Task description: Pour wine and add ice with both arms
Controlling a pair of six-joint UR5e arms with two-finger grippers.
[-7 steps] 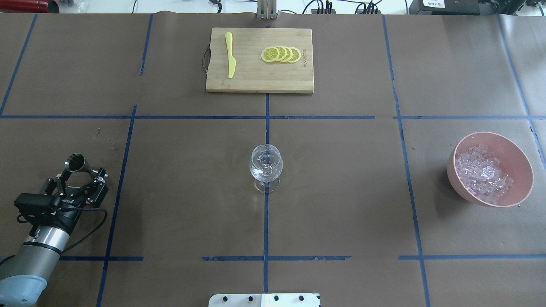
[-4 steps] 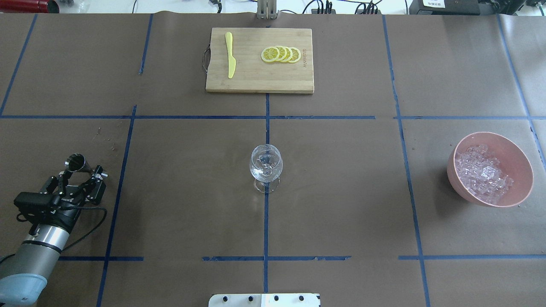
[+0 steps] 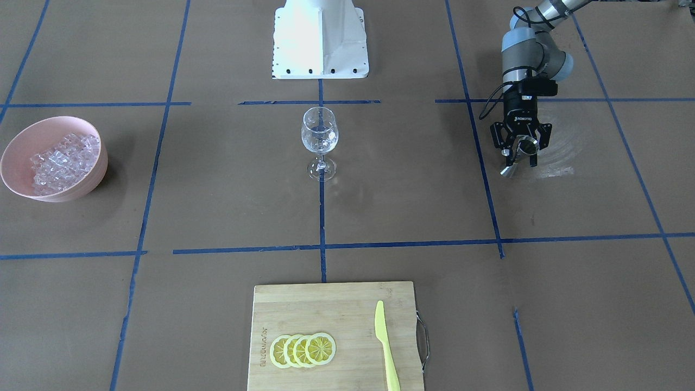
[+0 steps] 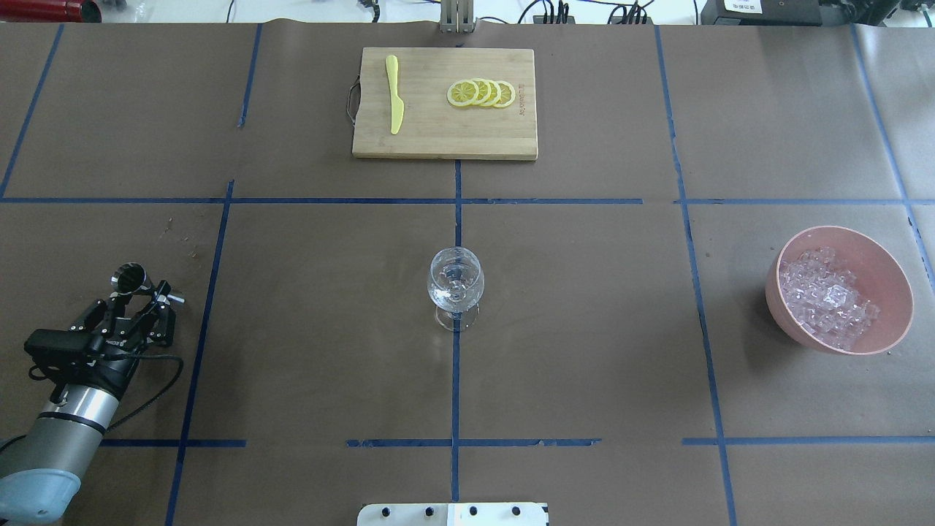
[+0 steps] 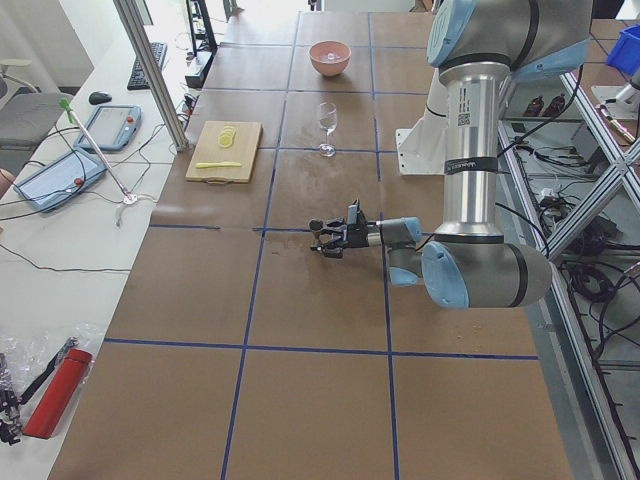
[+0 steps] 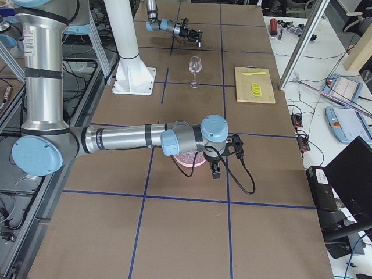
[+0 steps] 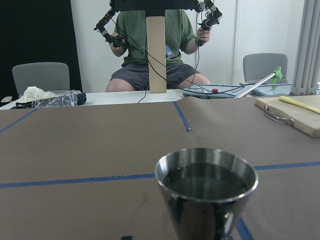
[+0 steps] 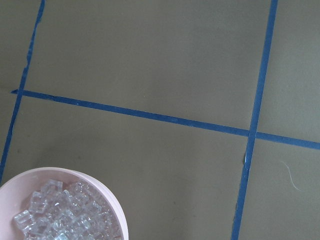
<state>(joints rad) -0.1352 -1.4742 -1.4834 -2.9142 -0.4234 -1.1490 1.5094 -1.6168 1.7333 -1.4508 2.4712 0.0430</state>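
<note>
1. My left gripper [image 3: 520, 155] lies low and level over the worktop [image 4: 584, 365]. Its two fingers are drawn in on either side of the narrow waist of a metal measuring cup [image 7: 206, 192]. I read that as still closing on the cup, though no view shows the contact up close.
2. The cup stands upright, long axis vertical and mouth up, and the left wrist camera shows dark liquid inside. I cannot tell whether its foot rests on the worktop or hangs just above it.
3. The wine glass [image 4: 455, 281] stands upright at the middle of the worktop. It is well apart from the cup, off to the robot's right at much the same depth. It looks empty to me, so I judge the pour not yet done.
4. The coming move turns on that sideways gap. I would grip, lift, carry the cup level toward the right, and tip only once its lip is over the glass's mouth. Any tilt on the way risks a spill.
5. The ice [image 4: 825, 296] is heaped in a pink bowl [image 4: 895, 321] on the robot's right, well apart from the glass. The right arm is the nearer one for it.
6. The right gripper [image 6: 215, 168] shows only in the side view, hanging near the bowl. Its wrist camera catches the bowl's rim in a lower corner and no fingers, so I cannot tell whether it is spread or pressed together.
</note>
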